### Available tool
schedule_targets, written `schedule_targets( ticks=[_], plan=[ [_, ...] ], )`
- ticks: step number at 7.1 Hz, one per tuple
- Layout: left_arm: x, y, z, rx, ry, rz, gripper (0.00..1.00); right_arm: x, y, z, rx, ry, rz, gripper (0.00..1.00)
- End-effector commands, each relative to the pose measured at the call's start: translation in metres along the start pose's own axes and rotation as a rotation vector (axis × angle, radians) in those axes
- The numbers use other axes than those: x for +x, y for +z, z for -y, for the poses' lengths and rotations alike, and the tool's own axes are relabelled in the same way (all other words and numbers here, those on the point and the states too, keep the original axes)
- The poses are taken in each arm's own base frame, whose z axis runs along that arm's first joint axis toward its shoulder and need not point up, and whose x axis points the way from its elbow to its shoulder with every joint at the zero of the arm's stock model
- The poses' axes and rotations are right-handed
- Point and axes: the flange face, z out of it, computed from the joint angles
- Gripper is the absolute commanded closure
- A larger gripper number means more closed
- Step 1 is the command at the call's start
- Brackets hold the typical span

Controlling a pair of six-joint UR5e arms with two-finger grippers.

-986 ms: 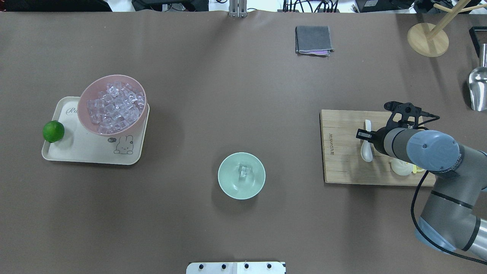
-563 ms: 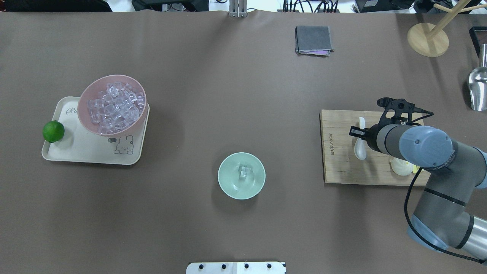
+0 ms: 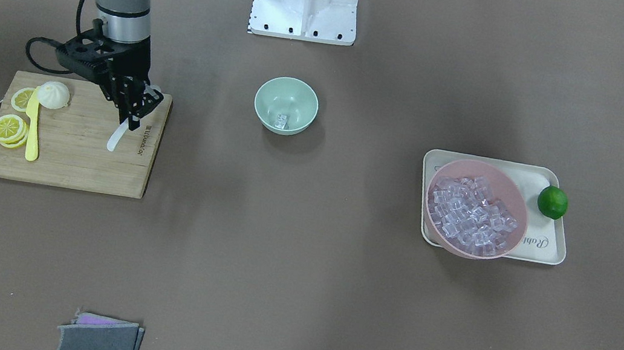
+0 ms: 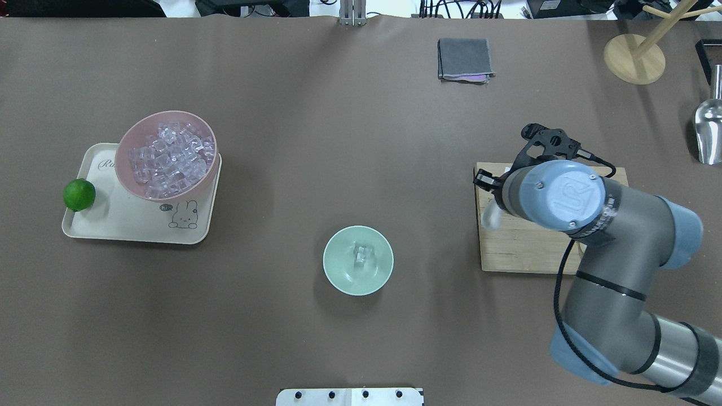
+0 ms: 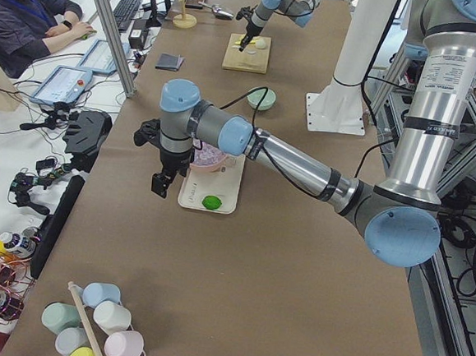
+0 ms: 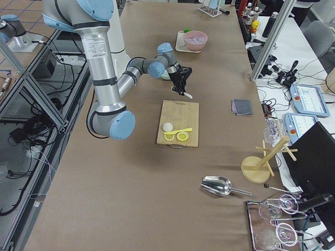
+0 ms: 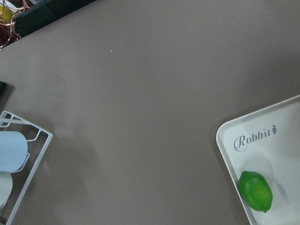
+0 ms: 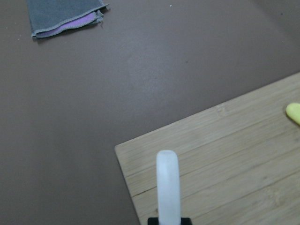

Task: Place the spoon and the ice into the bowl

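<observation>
My right gripper (image 3: 134,116) is shut on the white spoon (image 3: 115,140) and holds it in the air over the left edge of the wooden cutting board (image 4: 519,254). The spoon's handle points forward in the right wrist view (image 8: 168,187). The mint-green bowl (image 4: 358,260) stands at the table's middle with an ice cube (image 4: 361,255) inside. The pink bowl (image 4: 166,155) on the tray holds several more cubes. My left gripper (image 5: 162,184) hangs beside the tray, seen only in the exterior left view; it is wide open.
The cutting board carries lemon slices (image 3: 10,128), a yellow knife (image 3: 32,129) and a white bun (image 3: 54,95). A cream tray (image 4: 113,225) holds a lime (image 4: 79,194). A grey cloth (image 4: 465,59), a wooden stand (image 4: 634,59) and a metal scoop (image 4: 709,132) are at the far right.
My right gripper has lifted the spoon off the cutting board and carried it left toward the board's left edge. The bowls and ice have not moved.
</observation>
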Motion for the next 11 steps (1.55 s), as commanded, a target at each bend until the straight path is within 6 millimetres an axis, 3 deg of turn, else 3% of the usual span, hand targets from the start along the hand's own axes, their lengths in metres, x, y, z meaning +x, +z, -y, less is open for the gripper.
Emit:
schedule_targets(
  ticks=[1, 2, 4, 6, 8, 9, 10, 11],
  plan=[
    [-0.008, 0.012, -0.006, -0.029, -0.027, -0.006, 0.02, -0.068, -0.046, -0.085, 0.024, 0.137, -0.034, 1.0],
    [-0.015, 0.021, -0.008, -0.045, -0.038, -0.009, 0.02, -0.089, -0.063, -0.115, 0.02, 0.16, -0.032, 1.0],
    [-0.028, 0.036, -0.013, -0.079, -0.064, -0.01, 0.02, -0.135, -0.06, -0.155, 0.042, 0.191, -0.025, 1.0],
    [-0.033, 0.041, -0.017, -0.09, -0.072, -0.013, 0.02, -0.167, -0.051, -0.168, 0.07, 0.19, -0.035, 1.0],
    [-0.035, 0.044, -0.021, -0.096, -0.077, -0.013, 0.02, -0.166, -0.041, -0.175, 0.083, 0.175, -0.052, 1.0],
    [-0.035, 0.044, -0.021, -0.096, -0.077, -0.013, 0.02, -0.166, -0.041, -0.177, 0.097, 0.16, -0.049, 0.65],
    [-0.035, 0.045, -0.022, -0.098, -0.078, -0.012, 0.02, -0.165, -0.041, -0.187, 0.118, 0.141, -0.04, 0.38],
    [-0.037, 0.048, -0.029, -0.104, -0.083, -0.014, 0.02, -0.164, -0.042, -0.191, 0.136, 0.128, -0.03, 0.0]
  ],
)
